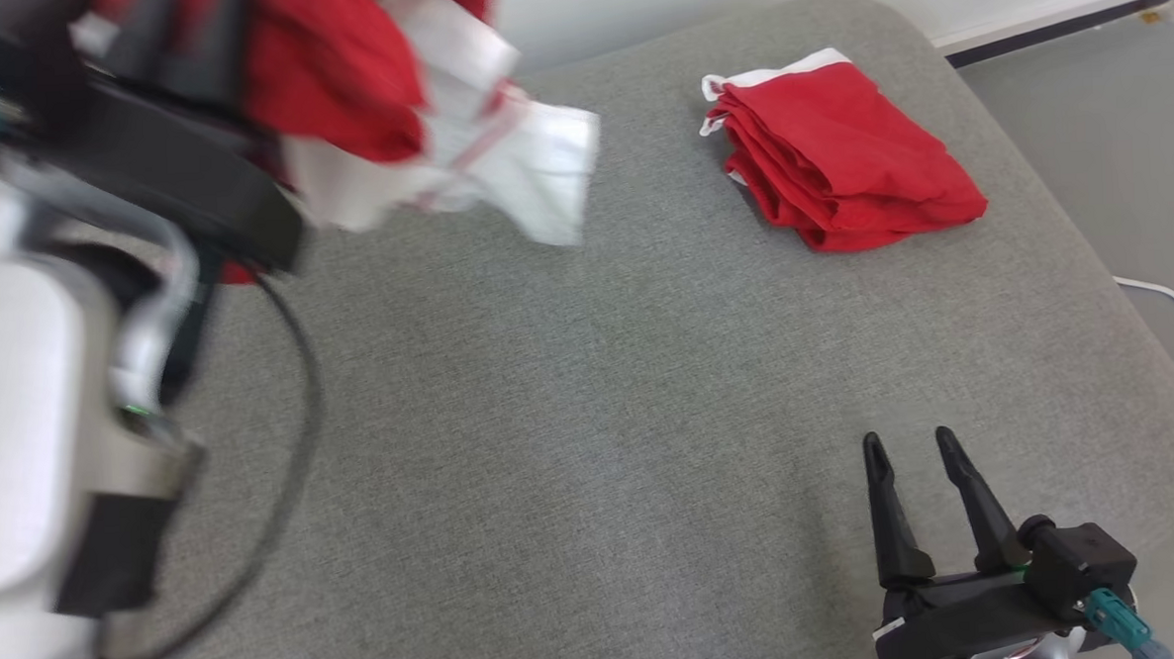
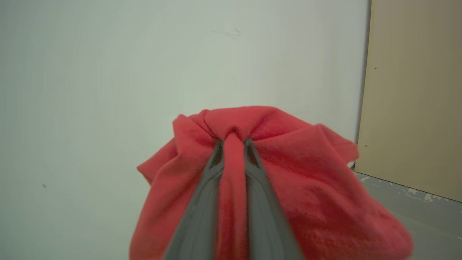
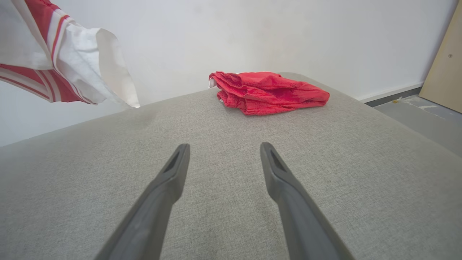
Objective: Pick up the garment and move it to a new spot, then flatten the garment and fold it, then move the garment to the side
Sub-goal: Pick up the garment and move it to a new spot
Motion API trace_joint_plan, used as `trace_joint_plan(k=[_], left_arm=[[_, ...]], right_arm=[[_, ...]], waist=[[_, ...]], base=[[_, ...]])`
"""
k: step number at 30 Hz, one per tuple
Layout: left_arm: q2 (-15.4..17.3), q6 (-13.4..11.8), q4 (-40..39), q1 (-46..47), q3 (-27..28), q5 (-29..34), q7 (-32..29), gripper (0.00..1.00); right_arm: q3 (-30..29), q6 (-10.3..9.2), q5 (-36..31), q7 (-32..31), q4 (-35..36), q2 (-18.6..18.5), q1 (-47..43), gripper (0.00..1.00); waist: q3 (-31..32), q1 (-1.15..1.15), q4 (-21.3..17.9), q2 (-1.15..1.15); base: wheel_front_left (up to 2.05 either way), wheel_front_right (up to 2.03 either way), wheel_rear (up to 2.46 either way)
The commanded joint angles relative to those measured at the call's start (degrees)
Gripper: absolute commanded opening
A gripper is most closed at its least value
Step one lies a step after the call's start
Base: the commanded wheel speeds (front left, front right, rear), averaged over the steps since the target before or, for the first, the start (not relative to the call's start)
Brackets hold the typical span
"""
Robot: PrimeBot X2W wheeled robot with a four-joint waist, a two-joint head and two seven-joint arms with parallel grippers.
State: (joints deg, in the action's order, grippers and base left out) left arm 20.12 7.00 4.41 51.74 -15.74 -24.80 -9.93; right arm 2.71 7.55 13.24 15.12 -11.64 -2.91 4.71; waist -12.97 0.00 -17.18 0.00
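Note:
A red garment with white striped parts [image 1: 369, 91] hangs in the air over the far left of the grey padded table [image 1: 591, 418], blurred. In the left wrist view my left gripper [image 2: 232, 141] is shut on a bunched red fold of the garment [image 2: 306, 173], which drapes around both fingers. The garment's white and striped end [image 3: 72, 54] dangles at the upper left of the right wrist view. My right gripper [image 1: 911, 444] stands open and empty low over the table's near right part, its fingers [image 3: 173, 173] pointing toward the far side.
A second red garment [image 1: 842, 160], folded, with a white edge, lies at the table's far right [image 3: 269, 92]. Past the right edge are grey floor and a white cable [image 1: 1170, 299]. A pale wall and a beige board [image 2: 411, 97] stand behind.

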Motion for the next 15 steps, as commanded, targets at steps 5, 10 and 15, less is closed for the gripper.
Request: trace_joint_plan(k=[5, 10, 15], left_arm=[[-3.50, 0.16, 1.58, -5.62, -4.85, -0.60, 2.58, 0.00], [-6.20, 0.11, 6.68, -13.08, -7.84, -1.98, 6.30, 0.00], [-7.39, -0.36, 13.78, -20.13, -8.21, -3.34, 10.67, 0.00]], right_arm=[[-0.98, -0.15, -0.82, 0.01, -0.23, 0.09, -0.54, 1.00], [-1.04, -0.15, -1.53, 0.01, -0.70, 0.05, -0.46, 1.00], [-0.99, -0.15, -2.07, 0.01, -0.69, 0.06, -0.31, 1.00]], waist=[[0.59, 0.00, 0.59, 0.00], [1.18, 0.00, 2.09, 0.00], [1.28, 0.00, 3.64, 0.00]], base=[[0.00, 0.00, 0.00], [0.00, 0.00, 0.00], [0.00, 0.00, 0.00]])
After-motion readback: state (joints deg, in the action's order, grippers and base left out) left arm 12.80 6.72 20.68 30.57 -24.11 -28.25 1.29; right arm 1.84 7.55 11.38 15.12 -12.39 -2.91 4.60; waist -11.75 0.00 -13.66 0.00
